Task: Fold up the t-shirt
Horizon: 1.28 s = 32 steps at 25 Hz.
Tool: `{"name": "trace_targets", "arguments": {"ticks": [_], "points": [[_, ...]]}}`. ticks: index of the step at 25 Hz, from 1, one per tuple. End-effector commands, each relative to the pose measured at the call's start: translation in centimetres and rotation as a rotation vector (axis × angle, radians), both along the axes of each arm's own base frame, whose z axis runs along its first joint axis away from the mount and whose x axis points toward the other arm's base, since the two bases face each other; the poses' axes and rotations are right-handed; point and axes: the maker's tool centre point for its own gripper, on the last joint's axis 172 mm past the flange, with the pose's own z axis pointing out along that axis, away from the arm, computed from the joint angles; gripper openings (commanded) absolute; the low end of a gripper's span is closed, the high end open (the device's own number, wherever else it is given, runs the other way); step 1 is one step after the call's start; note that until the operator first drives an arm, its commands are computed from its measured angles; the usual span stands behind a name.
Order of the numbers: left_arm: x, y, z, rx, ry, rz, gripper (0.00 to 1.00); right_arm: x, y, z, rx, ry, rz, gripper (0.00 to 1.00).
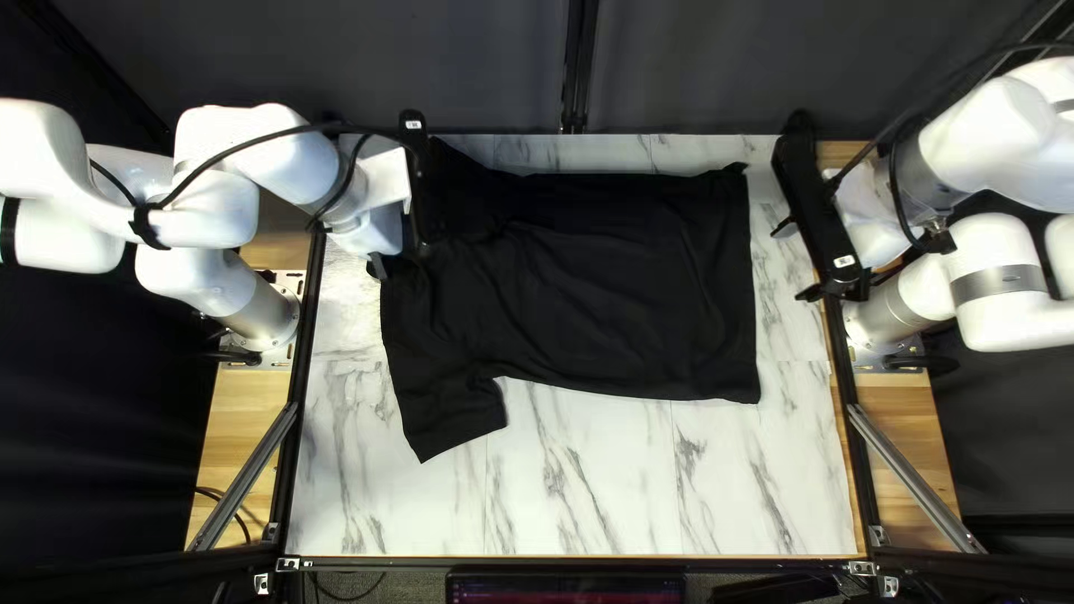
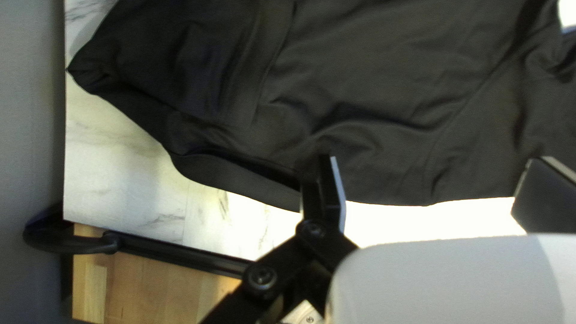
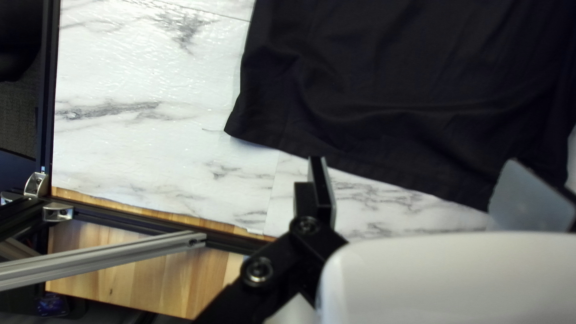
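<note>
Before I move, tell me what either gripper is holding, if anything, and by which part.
Nothing is held: the left gripper and right gripper both stand open, neither closed on the t-shirt.

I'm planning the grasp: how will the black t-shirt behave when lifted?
The black t-shirt will likely hang floppy, given its soft creases. Lifted by one edge, the rest would probably trail, since it lies spread wide. Its flat, thin-looking hem suggests light fabric.

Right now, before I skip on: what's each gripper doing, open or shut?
Left gripper: open, holding nothing, at the shirt's edge.
Right gripper: open, holding nothing, near the shirt's hem.
</note>
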Motion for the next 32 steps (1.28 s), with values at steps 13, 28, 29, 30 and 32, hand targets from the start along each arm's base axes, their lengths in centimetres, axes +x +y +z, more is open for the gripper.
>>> {"name": "trace_targets", "arguments": {"ticks": [13, 28, 29, 30, 32], "points": [[0.7, -7.4, -5.2, -0.021, -0.003, -0.064, 1.0, 3.8, 10.3, -5.6, -0.057, 0.035, 0.127, 1.0], [-0.5, -12.9, -9.3, 0.045, 0.038, -0.183, 1.0, 2.7, 15.9, -10.9, -0.063, 0.063, 0.169, 1.0], [-0.5, -13.1, -9.3, 0.04, 0.04, -0.177, 1.0, 2.7, 15.7, -11.1, -0.071, 0.06, 0.175, 1.0], [-0.1, -13.3, -9.5, 0.045, 0.044, -0.173, 1.0, 2.9, 15.5, -11.5, -0.072, 0.064, 0.182, 1.0], [0.4, -13.4, -10.2, 0.056, 0.057, -0.167, 1.0, 2.8, 15.0, -12.8, -0.075, 0.083, 0.182, 1.0]]}}
